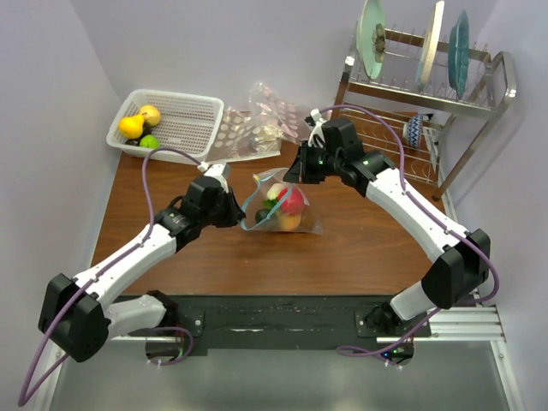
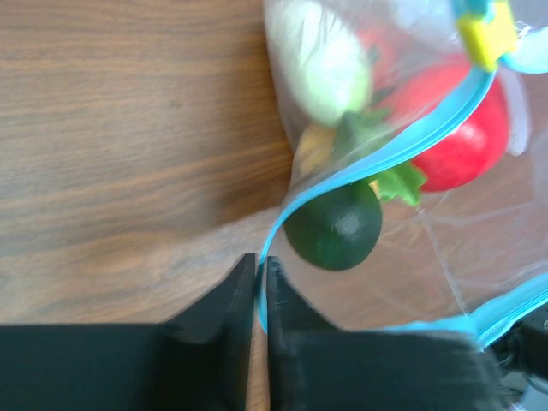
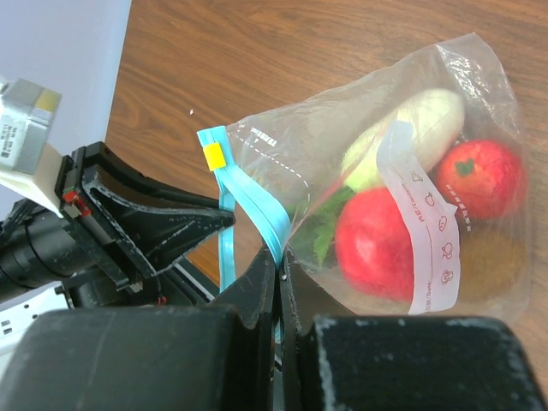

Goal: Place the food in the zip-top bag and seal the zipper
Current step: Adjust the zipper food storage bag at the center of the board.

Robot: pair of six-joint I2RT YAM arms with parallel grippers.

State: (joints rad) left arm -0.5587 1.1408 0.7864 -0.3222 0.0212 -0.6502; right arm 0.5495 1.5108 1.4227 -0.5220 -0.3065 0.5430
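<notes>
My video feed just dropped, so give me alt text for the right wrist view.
The right gripper pinches the blue zipper of a clear bag, its mouth open. Inside lie red fruits and a pale green vegetable. The left gripper holds the zipper's other strip, below a yellow slider, over a wooden table.

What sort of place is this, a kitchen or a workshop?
Probably a mock kitchen set up for testing: a dish rack holding plates, a white basket of toy fruit, and two robot arms bolted at the table's edge.
</notes>
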